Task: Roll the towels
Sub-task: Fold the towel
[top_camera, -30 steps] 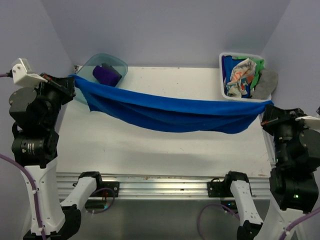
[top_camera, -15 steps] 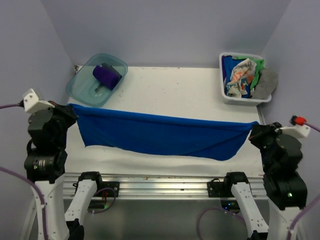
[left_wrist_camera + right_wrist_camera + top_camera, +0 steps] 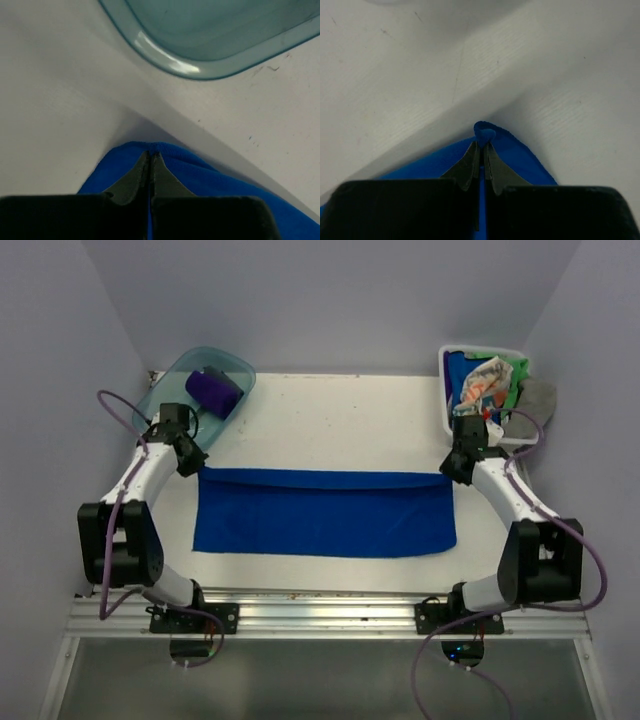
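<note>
**Position.** The blue towel is spread out as a wide rectangle, its far edge held up off the desk, long edges running left to right, between the two arms. A purple towel sits rolled in the tub at the far left. The other towels are bunched in the basket at the far right.

**Grippers.** The left gripper is at the towel's far left corner. Its wrist view shows the jaws pressed together with blue cloth pinched between the tips. The right gripper is at the far right corner, likewise clamped on a small nub of blue cloth. Both corners are low, but held clear of the desk.

**Handling, as judged.** The cloth is light, thin and limp, with no stiffness of its own. It will sag between any two held points and drag on the desk rather than slide cleanly. It is not fragile, and a firm pinch will not harm it. A darker band runs along the far edge; whether that is a fold or a hem is unclear.

**Where to hold.** The corners suit pulling it flat. For a roll, take the two corners of one edge, turn that edge over tightly and evenly, and keep both ends level, or the roll will cone.
</note>
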